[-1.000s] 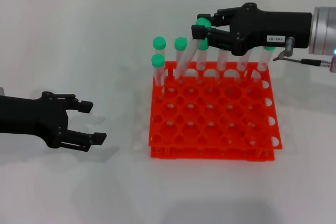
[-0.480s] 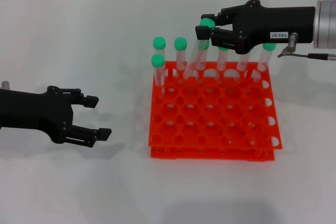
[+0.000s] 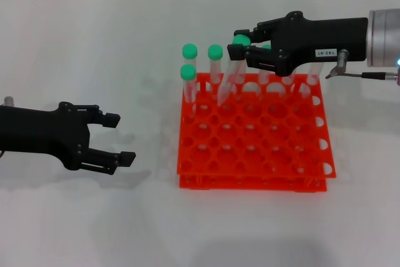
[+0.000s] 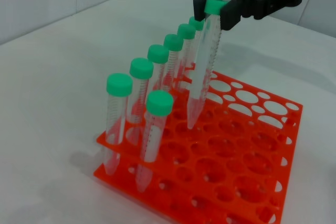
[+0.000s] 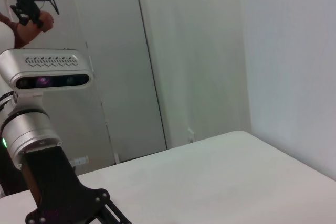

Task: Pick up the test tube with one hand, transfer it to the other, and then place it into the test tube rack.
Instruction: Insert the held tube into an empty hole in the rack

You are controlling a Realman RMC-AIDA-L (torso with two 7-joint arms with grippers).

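Observation:
My right gripper [image 3: 241, 46], the one with a white numbered sticker, hangs over the back of the orange-red test tube rack [image 3: 253, 182]. It is shut on the green cap of the test tube [image 3: 229, 77]. The clear tube slants down and to the left, and its pointed tip reaches a hole in the rack's top tier near the back. The left wrist view shows the same test tube [image 4: 204, 64] held by the right gripper [image 4: 216, 7] above the rack [image 4: 273, 107]. My left gripper [image 3: 120, 137] rests low to the left of the rack, open and holding nothing.
Several more green-capped tubes stand in the rack's back rows, such as one [image 3: 189, 54], another [image 3: 215, 55] and a lower one [image 3: 187, 79] at the back left. The white table [image 3: 94, 42] stretches around the rack. The right wrist view shows walls, the table top and my left arm with its camera.
My right gripper has sunk and shifted slightly left, bringing the tilted tube's tip down to the rack's top tier. My left gripper has crept a little to the right.

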